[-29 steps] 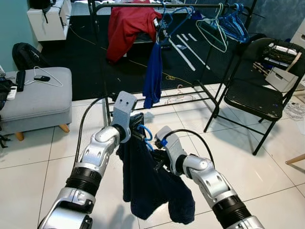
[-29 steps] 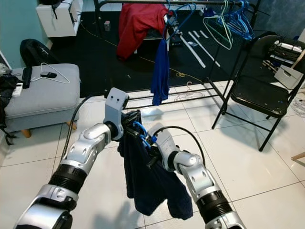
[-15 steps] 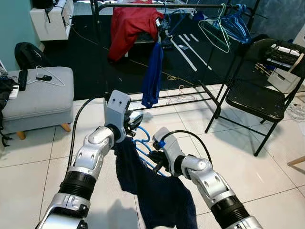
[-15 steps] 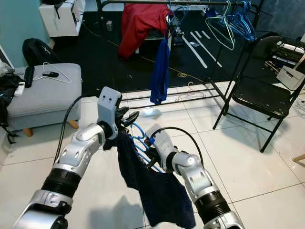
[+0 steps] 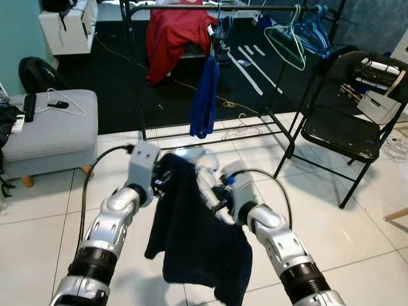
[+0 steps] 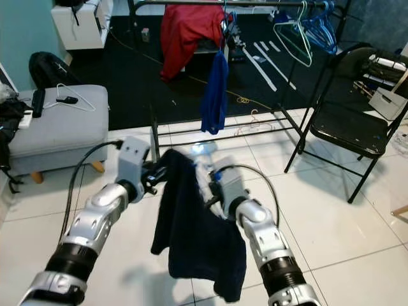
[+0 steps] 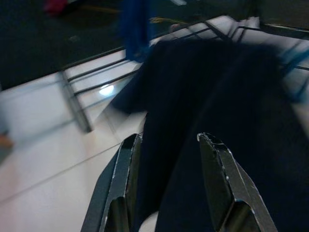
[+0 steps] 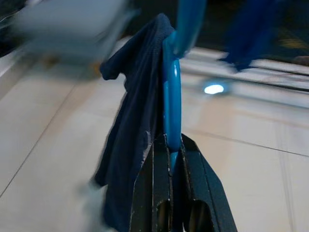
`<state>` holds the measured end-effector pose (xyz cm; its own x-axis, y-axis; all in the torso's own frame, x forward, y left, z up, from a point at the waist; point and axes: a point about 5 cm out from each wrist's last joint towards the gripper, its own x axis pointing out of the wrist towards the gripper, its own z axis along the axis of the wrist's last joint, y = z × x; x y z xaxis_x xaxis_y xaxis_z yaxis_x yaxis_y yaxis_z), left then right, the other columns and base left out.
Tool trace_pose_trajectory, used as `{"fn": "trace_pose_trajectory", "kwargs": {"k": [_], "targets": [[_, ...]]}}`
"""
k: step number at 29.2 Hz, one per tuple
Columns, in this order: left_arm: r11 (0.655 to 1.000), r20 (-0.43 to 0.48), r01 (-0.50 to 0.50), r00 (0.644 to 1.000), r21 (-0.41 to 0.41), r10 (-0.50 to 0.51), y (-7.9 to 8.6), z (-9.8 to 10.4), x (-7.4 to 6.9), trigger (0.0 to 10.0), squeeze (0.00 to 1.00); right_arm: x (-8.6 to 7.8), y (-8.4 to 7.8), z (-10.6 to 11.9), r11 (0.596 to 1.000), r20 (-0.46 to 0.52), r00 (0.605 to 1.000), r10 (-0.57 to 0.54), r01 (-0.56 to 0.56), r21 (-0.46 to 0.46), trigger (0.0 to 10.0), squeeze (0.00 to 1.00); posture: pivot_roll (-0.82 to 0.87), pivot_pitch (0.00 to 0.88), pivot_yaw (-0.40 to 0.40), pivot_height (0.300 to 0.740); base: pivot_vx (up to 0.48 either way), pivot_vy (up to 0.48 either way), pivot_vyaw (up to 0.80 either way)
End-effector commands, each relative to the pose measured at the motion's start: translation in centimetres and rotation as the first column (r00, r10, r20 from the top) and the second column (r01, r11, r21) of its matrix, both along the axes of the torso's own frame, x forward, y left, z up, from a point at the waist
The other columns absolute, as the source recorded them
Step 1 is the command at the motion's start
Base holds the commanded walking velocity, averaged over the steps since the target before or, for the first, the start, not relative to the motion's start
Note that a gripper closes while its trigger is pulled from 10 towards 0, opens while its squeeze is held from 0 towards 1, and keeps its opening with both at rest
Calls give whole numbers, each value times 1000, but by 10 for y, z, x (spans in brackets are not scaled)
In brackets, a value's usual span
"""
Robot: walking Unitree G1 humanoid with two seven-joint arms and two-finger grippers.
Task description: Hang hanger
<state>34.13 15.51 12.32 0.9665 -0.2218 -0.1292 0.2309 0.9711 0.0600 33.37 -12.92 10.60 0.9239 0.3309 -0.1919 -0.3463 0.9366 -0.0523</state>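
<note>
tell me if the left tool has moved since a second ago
Yes. The left tool has swung out toward the robot's left, away from the right tool, spreading the dark shirt; the grey ottoman barely shifts in view.

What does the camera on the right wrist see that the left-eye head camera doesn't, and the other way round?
Right wrist view: close up, the right gripper pinches a blue hanger between shut fingers.

Left eye view: the room, with the rack carrying a blue garment and spare hangers, a black chair, a grey ottoman, and the left gripper at the cloth's other edge.

Both: the dark navy garment draped on the hanger, above white tiles.
</note>
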Motion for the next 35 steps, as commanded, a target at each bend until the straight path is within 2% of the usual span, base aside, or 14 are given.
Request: {"fn": "trace_pose_trajectory", "kwargs": {"k": [1,3,4,5,6,7,10,12,14,19,21,23,24,35], "targets": [[997,19,-71,997,-32,72,8,-4,-5,10000,0,0,-18,5,992,57,992,-114,111,51,10000,0,-54,86,-47,740,0,0,0],[987,27,-136,990,-89,139,18,-11,-15,10000,0,-4,-37,8,974,97,972,-212,202,102,10000,0,-62,85,-42,740,0,0,0],[987,27,-136,990,-89,139,18,-11,-15,10000,0,-4,-37,8,974,97,972,-212,202,102,10000,0,-62,85,-42,740,0,0,0],[985,31,-135,990,-103,139,20,-14,-20,10000,0,-5,-46,13,962,123,958,-258,244,123,10000,0,-64,82,-42,740,0,0,0],[985,31,-135,990,-103,139,20,-14,-20,10000,0,-5,-46,13,962,123,958,-258,244,123,10000,0,-64,82,-42,740,0,0,0],[985,44,-136,989,-105,141,21,-14,-23,10000,0,-6,-54,18,951,157,943,-294,272,144,10000,0,-68,80,-46,740,0,0,0],[981,76,-146,985,-128,157,23,-11,-26,10000,0,-7,-64,25,939,190,927,-322,288,186,10000,0,-69,78,-46,740,0,0,0],[981,76,-146,985,-128,157,23,-11,-26,10000,0,-7,-64,25,939,190,927,-322,288,186,10000,0,-69,78,-46,740,0,0,0],[983,92,-121,987,-136,135,16,-8,-26,10000,0,-6,-54,20,958,165,956,-243,210,195,10000,0,-69,76,-47,740,294,0,0],[984,95,-112,988,-135,126,14,-8,-25,10000,0,-5,-50,18,963,156,963,-218,186,196,10000,0,-69,76,-47,740,300,0,0],[984,99,-113,987,-140,127,9,-5,-24,10000,0,-7,-34,15,975,125,984,-125,99,200,10000,0,-68,64,-50,740,390,0,0],[984,99,-113,987,-140,127,9,-5,-24,10000,0,-7,-34,15,975,125,984,-125,99,200,10000,0,-68,64,-50,740,409,0,0],[983,100,-116,986,-142,131,7,-5,-23,10000,0,-8,-29,13,978,120,988,-93,68,197,10000,0,-68,63,-50,740,416,0,0],[985,112,-105,986,-140,121,-1,0,-19,10000,0,-10,-23,11,974,109,992,-60,35,224,10000,0,-68,64,-49,740,415,0,0]]}}
